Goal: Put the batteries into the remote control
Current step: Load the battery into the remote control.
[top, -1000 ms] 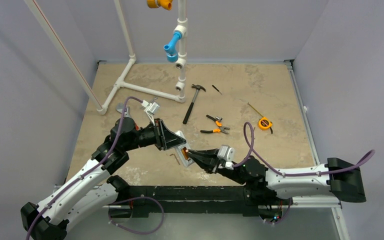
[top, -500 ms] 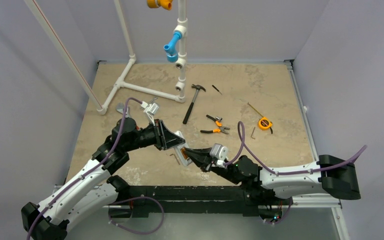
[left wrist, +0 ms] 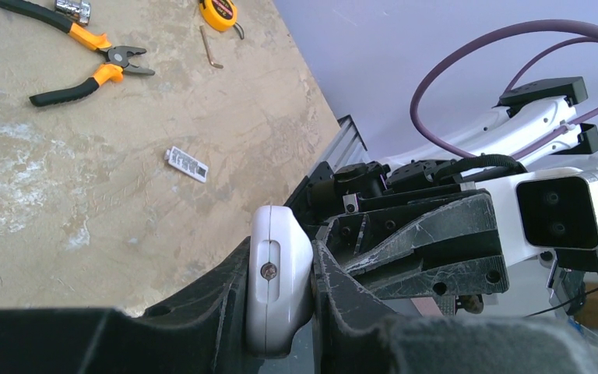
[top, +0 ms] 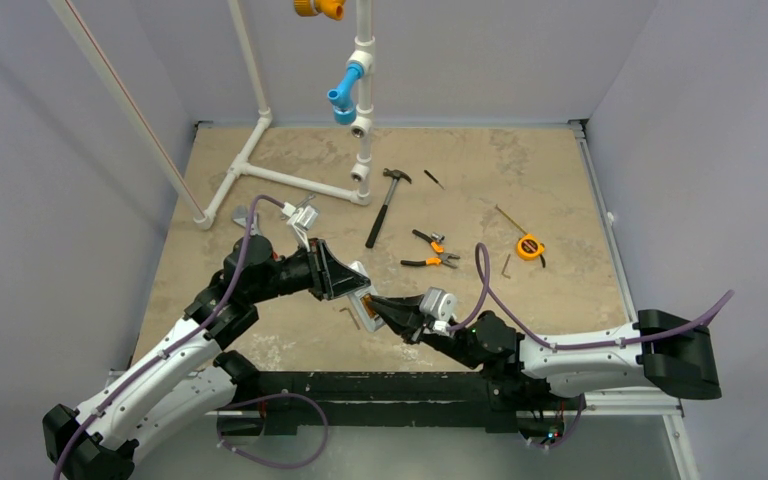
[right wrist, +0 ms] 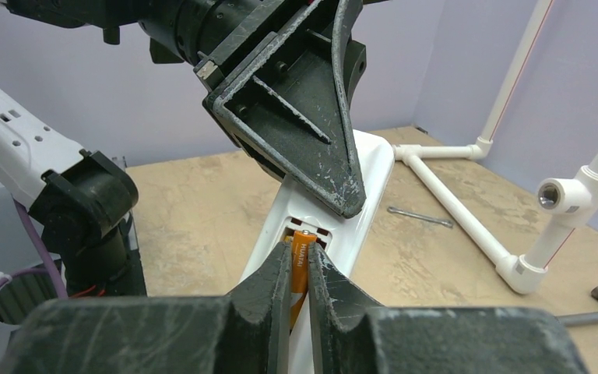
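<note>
Got the remote control (right wrist: 372, 183) clamped between the left fingers (left wrist: 342, 288), tilted up above the worktop (right wrist: 195, 210), back side showing. Pinching one orange battery (right wrist: 302, 261) in the right fingers (right wrist: 269, 288), nose right at the mouth of the recess. Looks like mid-insertion. Could easily go in crooked and snag on the recess rim if pushed at this angle. Might also shove the remote out of the left grip by pressing too hard. Letting go early = dropping it on the worktop. Can't tell polarity from here.
</note>
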